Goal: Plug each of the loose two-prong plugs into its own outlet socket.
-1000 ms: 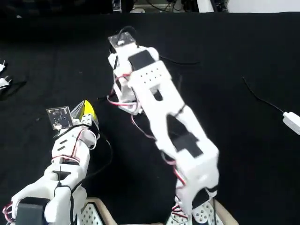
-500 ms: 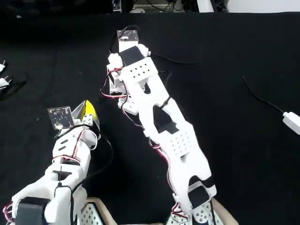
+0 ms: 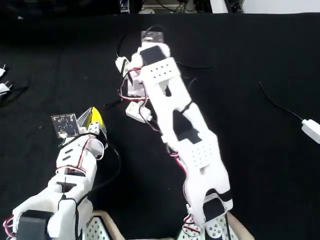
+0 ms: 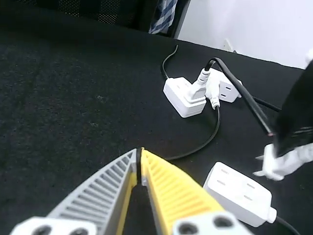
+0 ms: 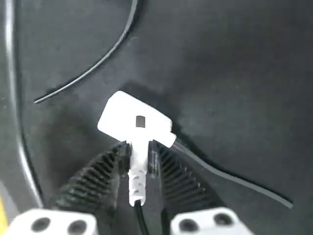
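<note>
Your right gripper (image 5: 138,159) is clenched on a white two-prong plug (image 5: 137,147), with its dark ribbed fingers (image 5: 98,181) against the plug's neck on both sides. The plug's front end is held clear of a white outlet block (image 5: 132,120) on the black table (image 5: 234,73). The prongs are bare, not in any socket. In the high view your right arm (image 3: 175,115) lies from six o'clock up towards twelve. Your left gripper (image 4: 139,155) is clenched on nothing, grey and yellow fingers pressed together, near nine o'clock. Ahead of it a second outlet block (image 4: 182,98) carries a seated plug (image 4: 200,83), and a third block (image 4: 238,193) lies nearer. Small white plugs (image 3: 4,88) lie at nine o'clock.
</note>
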Robot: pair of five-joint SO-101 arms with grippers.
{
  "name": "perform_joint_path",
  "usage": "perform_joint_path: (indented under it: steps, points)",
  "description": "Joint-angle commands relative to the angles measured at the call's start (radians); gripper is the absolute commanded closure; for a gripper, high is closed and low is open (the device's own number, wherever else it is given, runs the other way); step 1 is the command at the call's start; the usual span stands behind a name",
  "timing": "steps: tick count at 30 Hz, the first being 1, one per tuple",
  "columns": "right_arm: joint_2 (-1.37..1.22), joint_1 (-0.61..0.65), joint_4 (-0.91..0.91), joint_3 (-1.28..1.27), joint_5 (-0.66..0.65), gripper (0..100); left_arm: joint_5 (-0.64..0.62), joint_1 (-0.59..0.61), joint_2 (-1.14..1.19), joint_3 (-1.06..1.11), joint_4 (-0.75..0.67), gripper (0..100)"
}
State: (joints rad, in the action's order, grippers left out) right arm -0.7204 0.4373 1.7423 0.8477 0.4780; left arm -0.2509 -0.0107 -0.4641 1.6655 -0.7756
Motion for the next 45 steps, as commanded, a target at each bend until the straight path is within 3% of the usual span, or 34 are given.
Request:
perform_joint_path:
  steps: [1,8,16,31,36,45]
  points:
    - [0.087,0.0,0.021,-0.002,0.014,98.6,-0.003,-0.012,-0.002,0.016,0.005,97]
    - [0.133,0.071,0.023,-0.053,0.035,98.5,-0.003,-0.012,-0.002,0.016,0.005,97]
    - [0.176,0.1,0.002,-0.17,0.341,98.6,-0.009,-0.012,-0.002,0.016,0.005,97]
    - [0.17,0.06,-0.149,-0.179,0.347,98.5,-0.005,-0.002,-0.002,0.016,0.005,97]
    - [0.163,0.058,-0.161,-0.18,0.408,98.6,-0.003,0.002,-0.003,0.016,0.054,97]
    - [0.081,0.063,-0.157,-0.17,0.408,98.5,-0.002,0.105,-0.012,0.016,0.089,97]
